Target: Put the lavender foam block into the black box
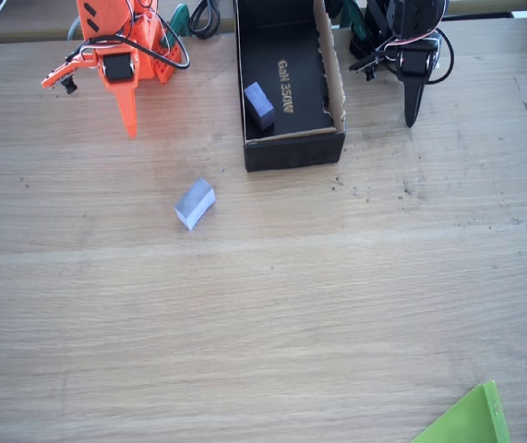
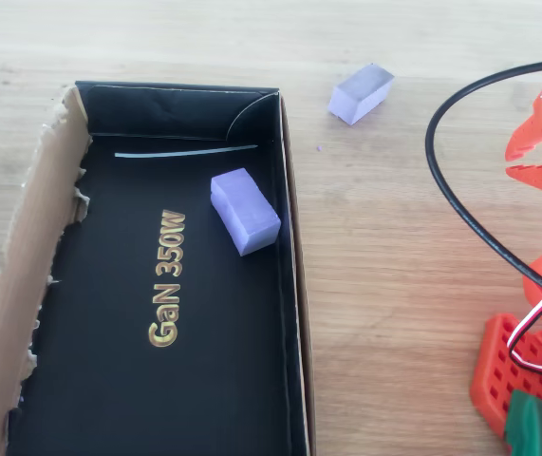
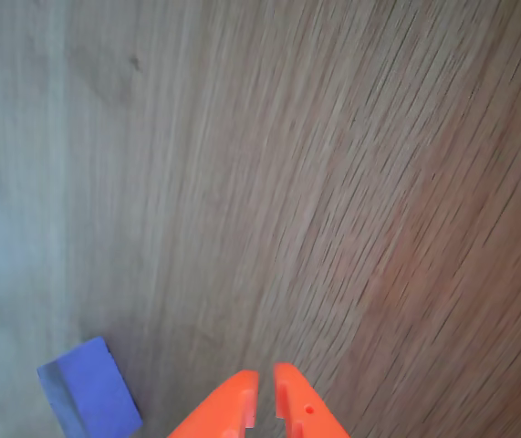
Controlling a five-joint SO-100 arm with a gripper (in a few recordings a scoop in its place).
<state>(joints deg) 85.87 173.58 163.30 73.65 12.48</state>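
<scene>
Claw (image 3: 265, 401) sits at the bottom edge of your wrist view, orange tips pressed nearly together with only a thin slit between them, holding nothing. Lavender foam block (image 3: 88, 387) lies on the bare wooden table (image 3: 315, 182) just to the left of the tips, apart from them. In the fixed view, that block (image 1: 195, 203) rests in the open, below and to the right of your orange arm's claw (image 1: 128, 113) and down-left of the black box (image 1: 293, 150). A darker blue-violet block (image 2: 244, 210) lies inside the box against its left wall in the overhead view, beside the gold lettering (image 2: 167, 278).
</scene>
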